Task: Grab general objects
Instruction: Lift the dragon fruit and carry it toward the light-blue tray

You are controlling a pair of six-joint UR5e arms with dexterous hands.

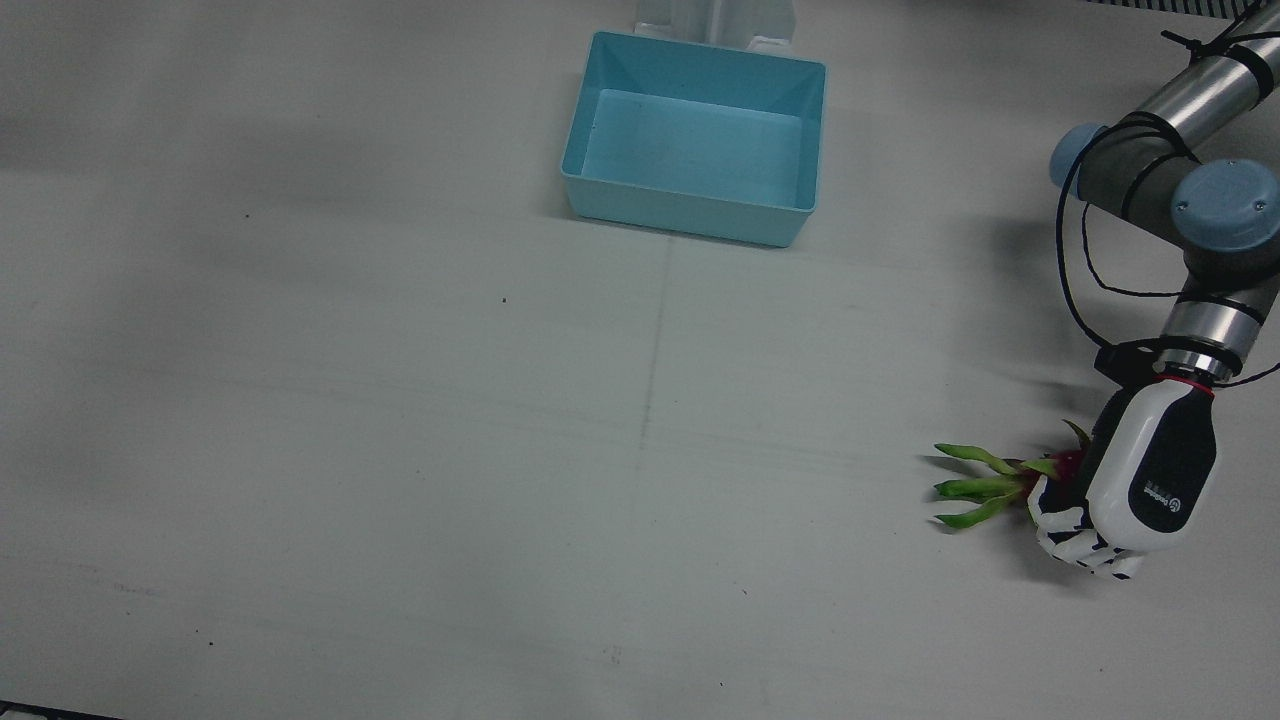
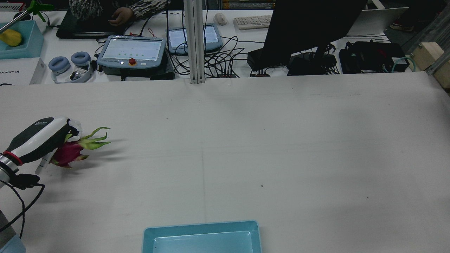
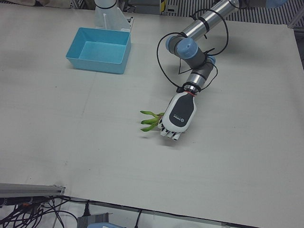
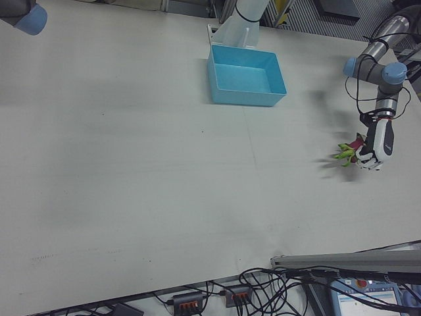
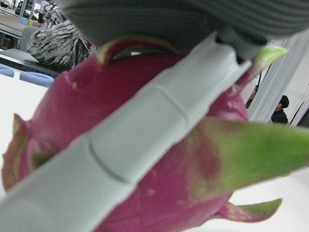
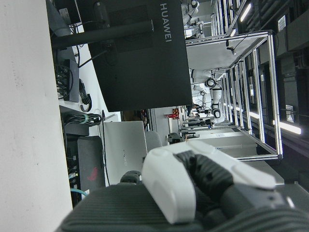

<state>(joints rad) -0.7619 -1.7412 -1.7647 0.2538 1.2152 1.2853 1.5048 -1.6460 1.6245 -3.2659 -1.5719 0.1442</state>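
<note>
A magenta dragon fruit (image 2: 68,153) with green leaf tips (image 1: 975,487) is held in my left hand (image 1: 1140,480), which is shut on it at the table's left side, far from the bin. The white-and-black hand (image 2: 37,138) covers most of the fruit from above. The leaves stick out past the fingers (image 3: 151,121) (image 4: 346,153). In the left hand view a white finger (image 5: 145,130) lies across the fruit's red skin (image 5: 72,111). My right hand (image 6: 193,188) shows only in its own view, and its state is unclear there.
A light blue bin (image 1: 690,215) with nothing in it stands near the robot's side of the table (image 2: 200,228) (image 3: 97,64) (image 4: 247,97). Monitors, tablets, cables and a person's hand (image 2: 121,15) lie beyond the far table edge.
</note>
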